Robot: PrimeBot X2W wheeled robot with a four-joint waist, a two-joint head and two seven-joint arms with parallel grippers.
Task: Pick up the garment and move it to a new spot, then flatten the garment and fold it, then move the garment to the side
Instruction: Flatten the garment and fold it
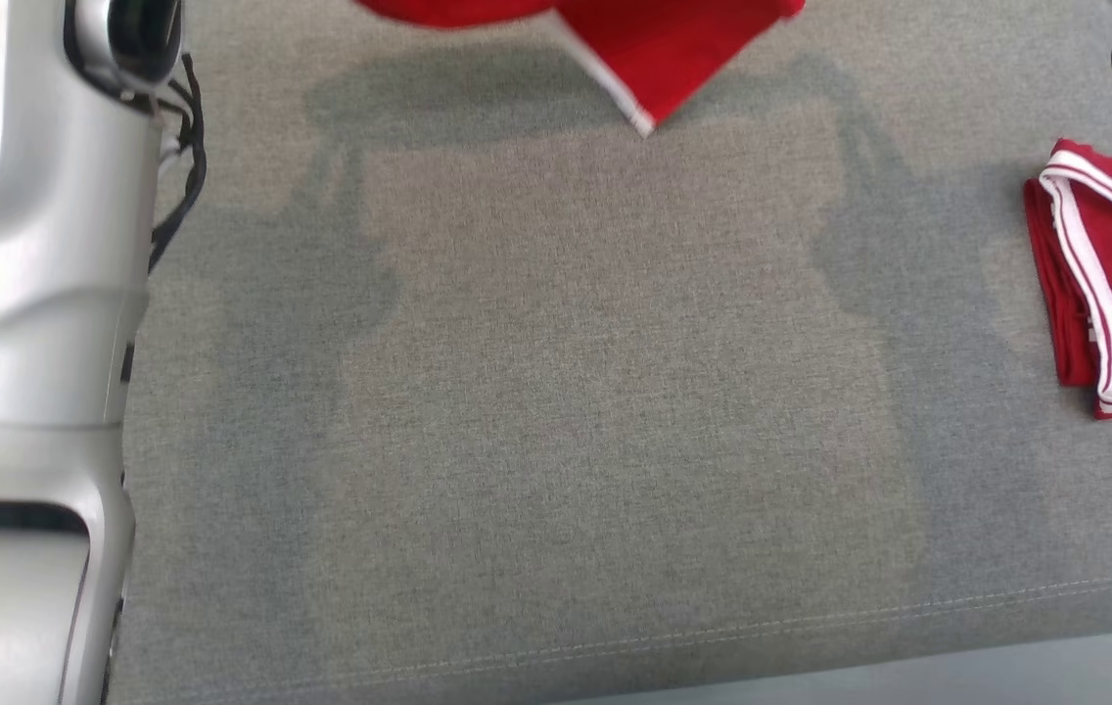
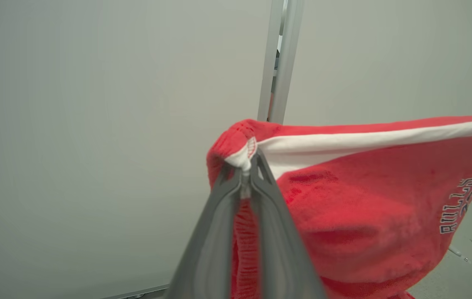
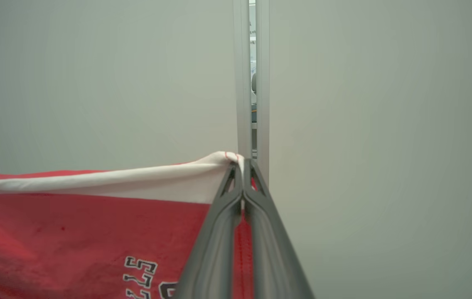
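Observation:
The garment [image 1: 649, 44] is red with white trim and hangs in the air above the far side of the grey surface, its lowest corner pointing down at the top of the head view. In the left wrist view my left gripper [image 2: 246, 164] is shut on one top corner of the garment [image 2: 365, 207], at the white band. My right gripper [image 3: 242, 166] is shut on the other top corner of the garment [image 3: 94, 232] in the right wrist view. The cloth stretches between the two grips, with dark lettering on it.
A second red garment with white stripes [image 1: 1094, 284] lies folded at the right edge of the grey fabric surface [image 1: 566, 411]. My pale left arm [image 1: 27, 294] fills the left side. Grey wall panels and a metal post [image 3: 252, 83] stand beyond the grippers.

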